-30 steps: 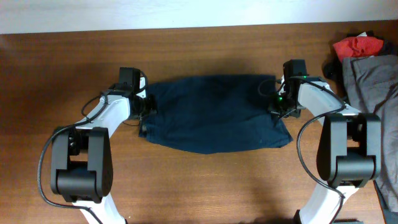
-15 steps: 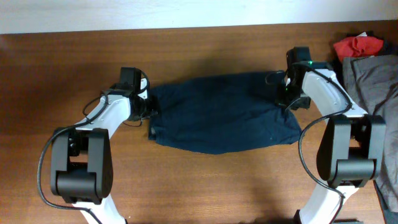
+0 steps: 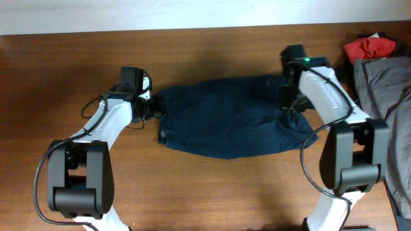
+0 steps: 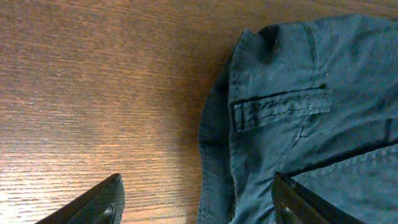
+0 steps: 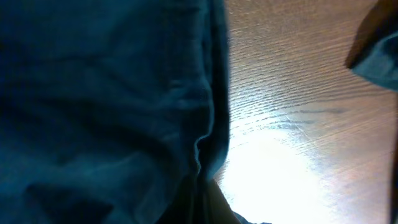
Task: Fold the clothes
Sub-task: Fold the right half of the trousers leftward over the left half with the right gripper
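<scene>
Clearly the left gripper (image 4: 198, 202) is released. In the left wrist view its two dark fingers (image 4: 99, 202) stand wide apart at the bottom of the frame. One is over bare wood. The other is over the left edge of the navy garment (image 4: 298, 112), and neither presses the cloth together. The garment's folded hem runs up between them, and a stitched pocket seam (image 4: 281, 106) lies just beyond, on the cloth.

From overhead, this gripper sits right at the garment's left edge, touching it or just beside it; I cannot tell which.

The right gripper (image 3: 288, 97) sits on the far right corner of the same garment, where the cloth looks bunched and drawn up toward it. In the right wrist view dark blue cloth fills the left half, very close to the lens, with lit wood to the right. The fingers there are dark and blurred, but this gripper is clenched on the cloth.

The navy garment lies spread across the middle of the brown wooden surface (image 3: 77, 70), between the two arms. It is mostly flat, with a curved near edge and some creasing toward the right.

Well to the right, at the edge of the surface, a grey garment (image 3: 382, 83) lies rumpled. A red garment (image 3: 369, 46) is heaped just beyond its far end, touching it.
</scene>
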### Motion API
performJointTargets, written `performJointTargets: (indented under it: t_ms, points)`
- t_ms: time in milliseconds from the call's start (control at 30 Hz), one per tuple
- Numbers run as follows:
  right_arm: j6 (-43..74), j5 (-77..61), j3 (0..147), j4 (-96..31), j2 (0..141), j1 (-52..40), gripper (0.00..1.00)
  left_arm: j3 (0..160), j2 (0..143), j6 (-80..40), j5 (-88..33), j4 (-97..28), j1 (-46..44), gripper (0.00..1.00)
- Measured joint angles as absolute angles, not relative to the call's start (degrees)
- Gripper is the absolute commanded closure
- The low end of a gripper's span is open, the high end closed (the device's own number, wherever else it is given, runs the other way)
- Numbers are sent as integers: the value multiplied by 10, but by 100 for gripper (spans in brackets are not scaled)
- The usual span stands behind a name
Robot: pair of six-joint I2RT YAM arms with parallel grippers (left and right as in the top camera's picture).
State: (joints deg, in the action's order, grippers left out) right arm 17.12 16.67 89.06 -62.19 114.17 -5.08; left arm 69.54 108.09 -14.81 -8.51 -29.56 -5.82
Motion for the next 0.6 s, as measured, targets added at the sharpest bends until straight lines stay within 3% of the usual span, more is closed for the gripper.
performJointTargets:
  t_ms: [333, 600]
  points:
    - [208, 244, 944, -667, 1142, -151, 96, 695, 1076, -148, -83, -311, -58, 23]
    - [210, 165, 1006, -671, 1142, -201, 96, 695, 1058, -148, -81, -313, -58, 18]
